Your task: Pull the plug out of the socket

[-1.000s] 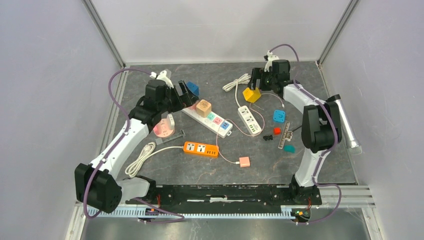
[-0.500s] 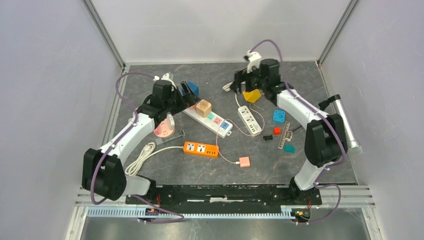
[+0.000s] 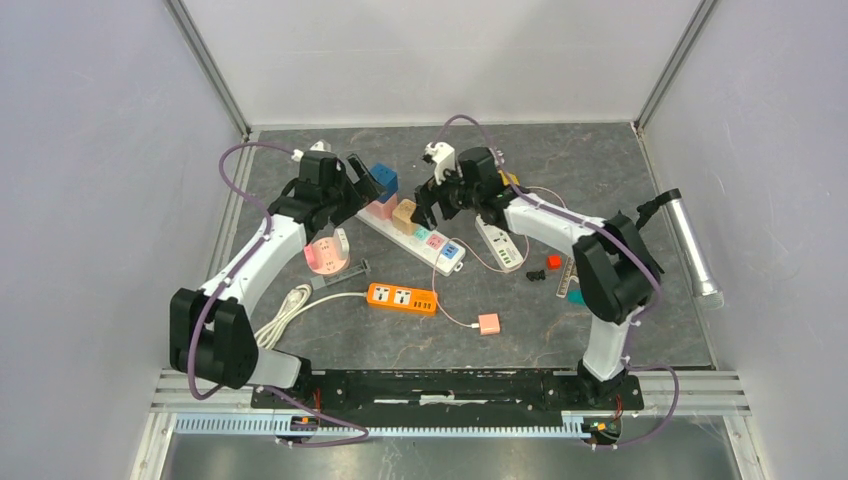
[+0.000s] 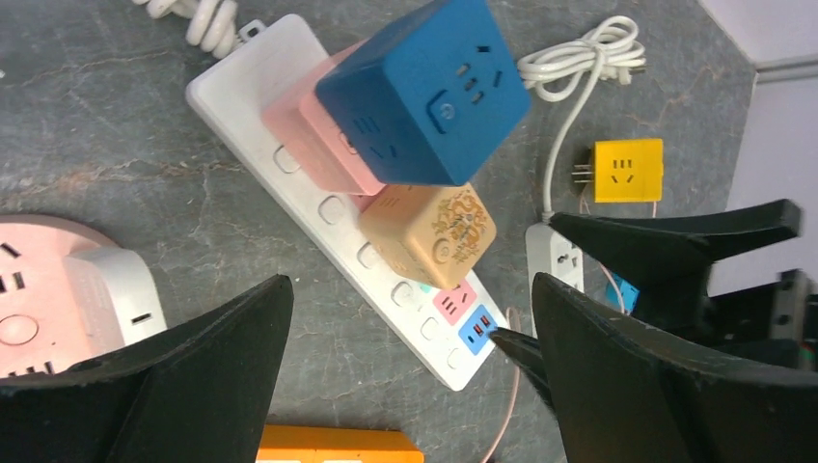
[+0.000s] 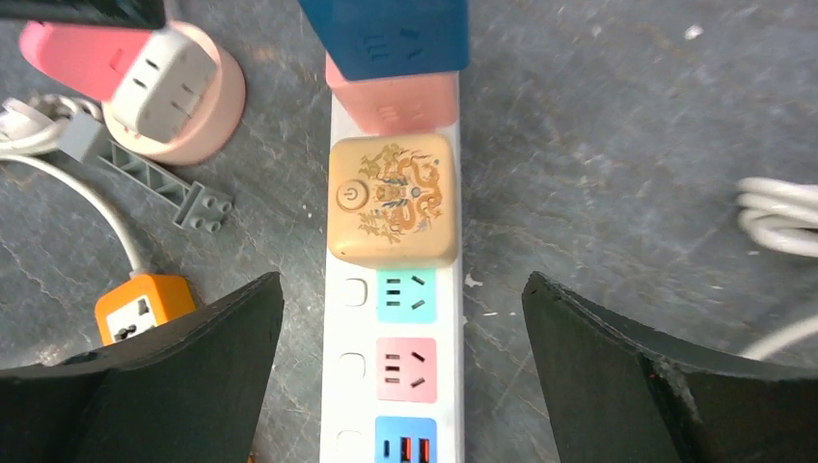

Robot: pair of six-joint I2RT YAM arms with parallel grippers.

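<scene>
A long white socket strip lies diagonally mid-table, with a pink plug and a tan patterned cube plug seated in it and a blue cube plug stacked on the pink plug. My left gripper hovers open over the strip's far end; in its wrist view the strip, blue cube and tan cube lie below the left gripper. My right gripper hangs open above the strip just right of the tan cube, as the right gripper frames the free sockets. Neither holds anything.
An orange strip, a round pink socket with a white plug, a short white strip and coiled white cords lie around. A yellow adapter, a small pink box, small red and black pieces and a silver cylinder sit to the right.
My right arm has swung left from the back right corner to above the white strip beside the tan cube. My left gripper has shifted slightly left, away from the blue cube.
</scene>
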